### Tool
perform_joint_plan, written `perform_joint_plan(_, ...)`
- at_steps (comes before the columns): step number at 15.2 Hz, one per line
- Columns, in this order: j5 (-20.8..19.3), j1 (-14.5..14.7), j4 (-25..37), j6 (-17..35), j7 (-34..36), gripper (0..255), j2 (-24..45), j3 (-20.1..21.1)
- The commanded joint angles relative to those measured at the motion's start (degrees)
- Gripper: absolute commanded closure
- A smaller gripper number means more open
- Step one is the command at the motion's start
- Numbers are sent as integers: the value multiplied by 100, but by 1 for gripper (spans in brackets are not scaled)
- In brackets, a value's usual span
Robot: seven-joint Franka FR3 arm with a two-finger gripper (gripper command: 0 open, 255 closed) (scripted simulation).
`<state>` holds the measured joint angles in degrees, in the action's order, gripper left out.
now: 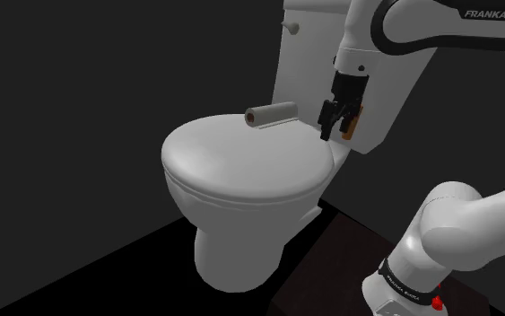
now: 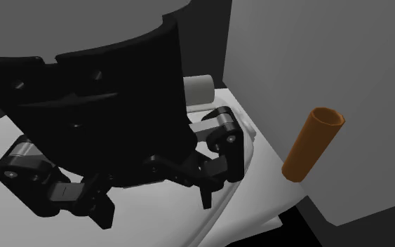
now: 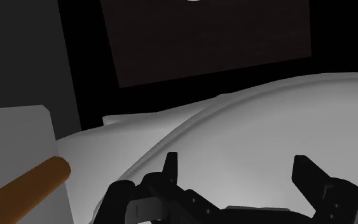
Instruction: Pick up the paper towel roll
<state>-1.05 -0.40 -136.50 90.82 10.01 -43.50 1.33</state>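
The paper towel roll (image 1: 274, 114) is pale grey with a dark core end and lies on its side at the back of the toilet lid (image 1: 237, 162), in front of the tank. My gripper (image 1: 335, 124) hangs open just above the lid's rear edge, to the shoulder view's right of the roll and apart from it. In the second exterior view the gripper (image 2: 155, 205) is seen close up with nothing between its fingers, and the roll (image 2: 199, 90) peeks out behind it. In the wrist view the gripper (image 3: 238, 170) points at the bare lid (image 3: 266, 121).
A brown cardboard tube (image 2: 313, 144) leans against the tank (image 1: 317, 54) right beside the gripper; the tube (image 3: 28, 191) also shows by one finger. The toilet bowl (image 1: 232, 247) stands on a black floor. The dark stand (image 1: 326, 269) is close by.
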Motion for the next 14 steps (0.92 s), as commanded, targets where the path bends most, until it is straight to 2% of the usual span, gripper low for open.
perform_joint_plan(1,0,0,0,0,0,0,0,0)
perform_joint_plan(7,450,-553,914,463,2264,0,1226,623)
perform_joint_plan(14,498,-1166,2236,772,4794,0,2637,1030)
